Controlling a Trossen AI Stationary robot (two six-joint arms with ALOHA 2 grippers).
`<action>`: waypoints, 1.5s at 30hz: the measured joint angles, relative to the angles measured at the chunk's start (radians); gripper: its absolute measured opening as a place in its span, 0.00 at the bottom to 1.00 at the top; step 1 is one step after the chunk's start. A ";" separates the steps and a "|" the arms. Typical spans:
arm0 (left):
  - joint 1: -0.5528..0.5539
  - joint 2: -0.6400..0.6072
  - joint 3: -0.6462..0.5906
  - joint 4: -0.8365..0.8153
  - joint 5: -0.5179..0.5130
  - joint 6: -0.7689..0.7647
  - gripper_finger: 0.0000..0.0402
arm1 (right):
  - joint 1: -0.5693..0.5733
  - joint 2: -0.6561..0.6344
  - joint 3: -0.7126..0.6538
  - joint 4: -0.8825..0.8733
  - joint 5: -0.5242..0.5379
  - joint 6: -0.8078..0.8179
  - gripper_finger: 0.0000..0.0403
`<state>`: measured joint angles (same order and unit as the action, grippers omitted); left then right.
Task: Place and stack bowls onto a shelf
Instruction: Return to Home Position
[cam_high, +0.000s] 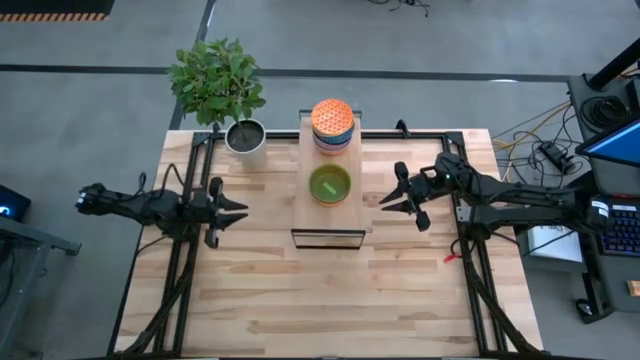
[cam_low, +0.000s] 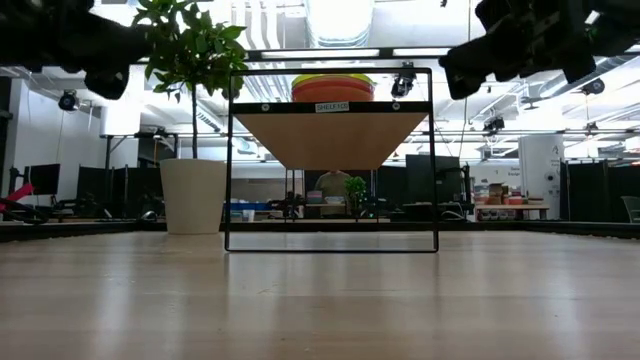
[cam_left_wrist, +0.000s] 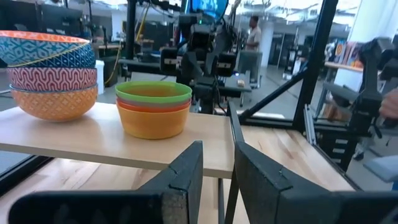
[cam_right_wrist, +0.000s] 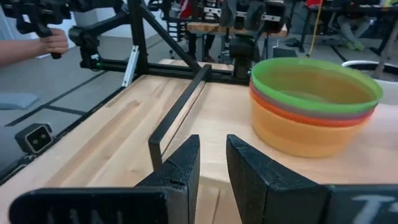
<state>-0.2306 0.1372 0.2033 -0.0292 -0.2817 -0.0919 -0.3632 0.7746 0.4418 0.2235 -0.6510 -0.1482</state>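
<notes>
Seen from above, the shelf (cam_high: 330, 222) runs down the middle of the table (cam_high: 300, 300), and only two bowl tops show on it: a green bowl (cam_high: 330, 185) near its middle and an orange-patterned top of a patterned stack (cam_high: 332, 122) at its far end, close to the white plant pot (cam_high: 246, 138). The left gripper (cam_high: 238, 211) hovers left of the shelf and the right gripper (cam_high: 388, 199) right of it, both apart from the bowls. The left wrist view reveals the layers: four patterned bowls, two blue over red over orange, beside the green stack. The right wrist view shows a thin purple bowl (cam_right_wrist: 311, 104) between the green bowl and an orange bowl (cam_right_wrist: 305, 134), plus a person's hand (cam_right_wrist: 53, 43) off the table. Each gripper's fingers (cam_left_wrist: 186, 171) sit nearly together with a narrow slit, empty. The low view shows only coloured rims above the shelf board.
</notes>
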 joint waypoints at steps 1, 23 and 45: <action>0.000 -0.022 -0.011 0.000 0.000 0.001 0.19 | -0.009 0.000 -0.006 0.002 -0.016 0.000 0.17; 0.000 -0.129 -0.119 -0.004 -0.005 -0.052 0.19 | -0.212 -0.001 -0.260 0.395 -0.166 0.153 0.17; 0.001 -0.112 -0.168 0.022 -0.040 -0.600 0.19 | -0.349 -0.026 -0.333 0.492 -0.405 0.158 0.17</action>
<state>-0.2298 0.0251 0.0357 -0.0071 -0.3218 -0.6914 -0.7124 0.7484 0.1085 0.7154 -1.0560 0.0099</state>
